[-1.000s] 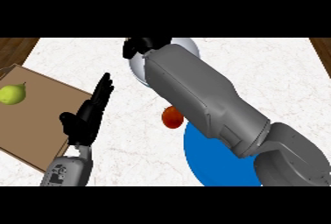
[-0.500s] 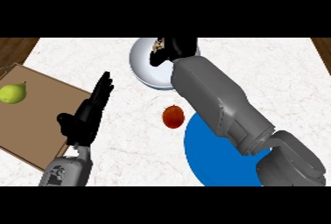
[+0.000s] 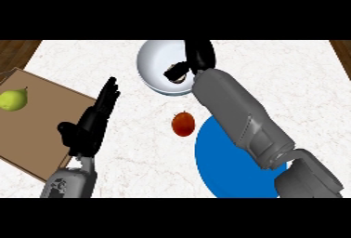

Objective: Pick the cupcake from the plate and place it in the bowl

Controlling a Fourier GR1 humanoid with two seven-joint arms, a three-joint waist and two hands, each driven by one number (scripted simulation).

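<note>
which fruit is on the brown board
The green pear, at the view's left, lies on the brown board. The red fruit lies on the white counter, beside the blue plate.

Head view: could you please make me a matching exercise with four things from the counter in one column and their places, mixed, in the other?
Things:
1. pear
2. bowl
3. plate
4. red fruit

Places:
a. under the right hand
b. on the brown board
c. partly hidden by the right forearm
d. on the bare counter, between bowl and plate

Pairs: 1-b, 2-a, 3-c, 4-d
</note>
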